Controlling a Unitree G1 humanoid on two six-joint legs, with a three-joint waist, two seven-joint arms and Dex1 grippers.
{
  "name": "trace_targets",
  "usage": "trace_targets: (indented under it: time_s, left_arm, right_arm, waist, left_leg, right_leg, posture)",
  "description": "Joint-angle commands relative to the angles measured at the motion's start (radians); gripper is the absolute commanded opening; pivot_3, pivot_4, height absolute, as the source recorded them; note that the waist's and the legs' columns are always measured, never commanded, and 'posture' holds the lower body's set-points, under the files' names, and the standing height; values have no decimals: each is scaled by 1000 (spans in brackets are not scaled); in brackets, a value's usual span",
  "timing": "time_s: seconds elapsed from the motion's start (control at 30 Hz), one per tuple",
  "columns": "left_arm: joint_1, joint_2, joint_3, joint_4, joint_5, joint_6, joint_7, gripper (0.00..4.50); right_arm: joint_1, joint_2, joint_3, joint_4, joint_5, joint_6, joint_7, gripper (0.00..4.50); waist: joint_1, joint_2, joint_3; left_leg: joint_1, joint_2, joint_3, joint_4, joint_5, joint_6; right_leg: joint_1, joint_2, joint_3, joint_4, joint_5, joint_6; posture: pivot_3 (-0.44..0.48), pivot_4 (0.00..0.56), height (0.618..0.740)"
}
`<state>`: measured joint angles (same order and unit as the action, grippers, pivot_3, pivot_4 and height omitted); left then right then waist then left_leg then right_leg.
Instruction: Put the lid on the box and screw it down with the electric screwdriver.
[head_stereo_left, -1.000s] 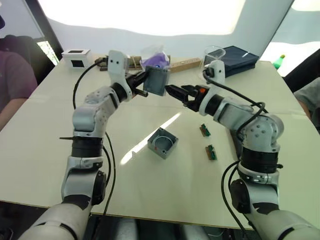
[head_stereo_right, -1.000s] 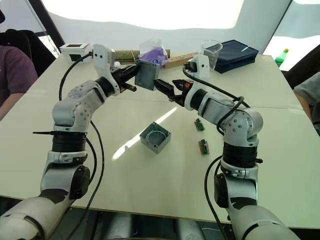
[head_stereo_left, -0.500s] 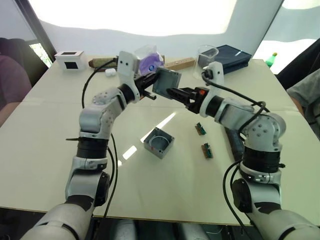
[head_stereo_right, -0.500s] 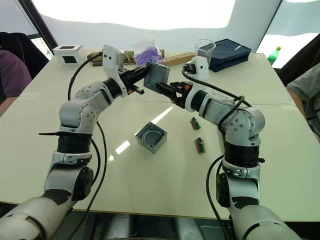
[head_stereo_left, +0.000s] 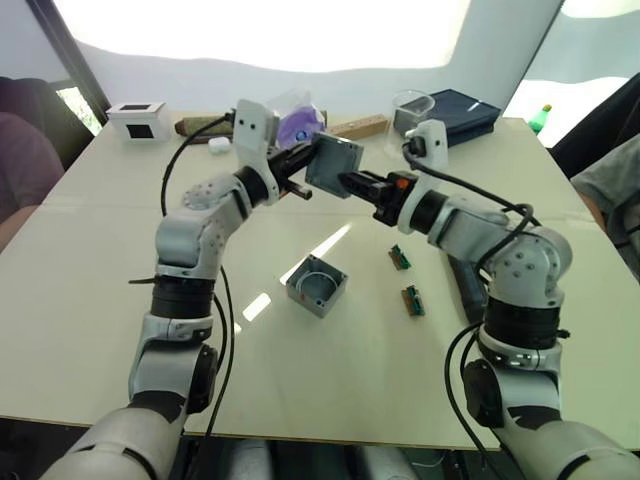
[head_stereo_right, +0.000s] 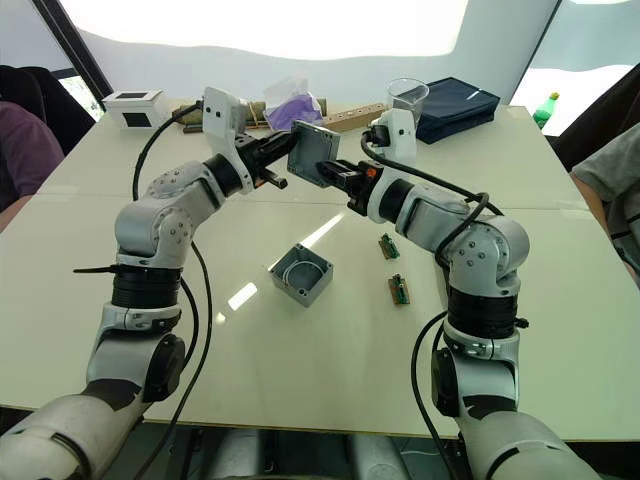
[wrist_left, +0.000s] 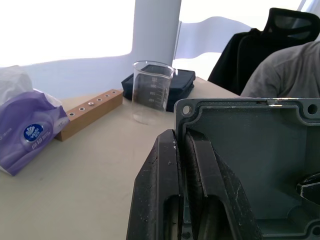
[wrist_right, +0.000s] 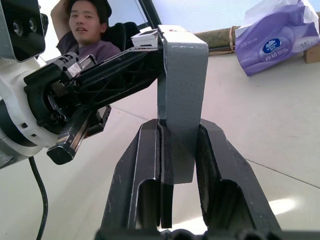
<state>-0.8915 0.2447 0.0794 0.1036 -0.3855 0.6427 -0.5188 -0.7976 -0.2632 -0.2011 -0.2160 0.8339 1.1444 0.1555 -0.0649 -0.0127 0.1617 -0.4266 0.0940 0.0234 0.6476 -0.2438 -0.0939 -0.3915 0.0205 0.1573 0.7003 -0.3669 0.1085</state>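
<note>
I had the left pincer (head_stereo_left: 303, 160) clamped on the lid (head_stereo_left: 334, 165), held on edge above the table (head_stereo_left: 100, 260). The right pincer (wrist_right: 177, 150) straddled its rim (whether gripping, I could not tell), with the box (head_stereo_left: 318, 285) open below.

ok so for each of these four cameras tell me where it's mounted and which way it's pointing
Left eye view: on the head, looking forward and down over the table; both arms show, holding the lid above the box.
Right eye view: beside it, same scene.
Left wrist view: along the left gripper, shut on the lid's rim, toward a glass beaker and tissue pack.
Right wrist view: along the right gripper, its fingers straddling the lid's edge, facing the left gripper and a seated person.
Both wrist views share the lid.
</note>
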Motion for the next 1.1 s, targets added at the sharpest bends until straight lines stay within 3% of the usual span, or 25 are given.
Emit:
trace_targets:
  time_s: [0.03,0.13,0.23,0.33,0.43,0.53,0.6,0.77,0.97,1.1]
  left_arm:
    - [-3,17,-4,-56,-34,5,-39,1157]
    - [-1,45,29,-74,-82,54,-60,2356]
    - [39,116,101,-186,-253,247,-114,3500]
    - [62,154,193,-234,-329,339,-51,3500]
    - [86,209,237,-239,-370,381,-58,3500]
    - [124,256,186,-233,-341,346,-103,2818]
    - [141,266,154,-215,-315,313,-118,1956]
    - [137,257,65,-165,-265,238,-172,127]
    - [127,298,-42,-131,-220,209,-278,41]
    - [137,332,-113,-142,-190,167,-365,41]
  right_arm:
    - [2,-3,6,-48,-14,-41,6,380]
    - [19,-15,27,-62,-50,-78,18,380]
    - [53,-64,66,-103,-118,-132,41,380]
    - [119,-119,55,-162,-187,-258,78,380]
    - [208,-274,170,-248,-353,-413,183,380]
    - [291,-420,297,-293,-620,-643,197,380]
    - [353,-451,328,-322,-686,-764,228,380]
    - [509,-594,511,-247,-1093,-1236,244,380]
    - [498,-592,602,-92,-1407,-1539,151,380]
    - [472,-523,588,-38,-1472,-1553,126,380]
  waist:
    - [-3,0,0]
    - [-5,0,0]
    - [-8,0,0]
    - [-5,0,0]
    - [0,0,1]
    - [-1,0,1]
    - [-1,0,1]
    - [2,-1,1]
    - [-2,-2,2]
    - [-2,-2,2]
  left_leg:
    - [0,0,0,0,0,0]
    - [0,0,0,0,0,0]
    - [0,0,0,0,0,0]
    - [0,0,-1,-1,0,0]
    - [0,0,-1,0,0,0]
    - [0,0,-1,0,0,0]
    - [0,0,-1,0,0,0]
    - [0,0,-1,0,0,0]
    - [1,0,0,1,0,0]
    - [1,0,0,1,0,0]
  right_leg:
    - [0,0,0,0,0,0]
    - [0,0,0,0,0,0]
    - [-1,0,0,0,0,0]
    - [0,0,0,0,0,0]
    - [1,0,0,-1,0,0]
    - [2,-1,0,-3,0,0]
    - [2,0,-1,-3,0,0]
    - [2,0,0,-4,0,0]
    - [2,0,1,-3,0,0]
    - [2,0,1,-2,0,0]
  posture:
    - [0,150,739]
    - [0,150,739]
    - [0,150,739]
    - [0,150,739]
    - [0,150,739]
    - [0,150,739]
    - [0,150,739]
    - [0,150,739]
    - [0,150,739]
    - [0,150,739]
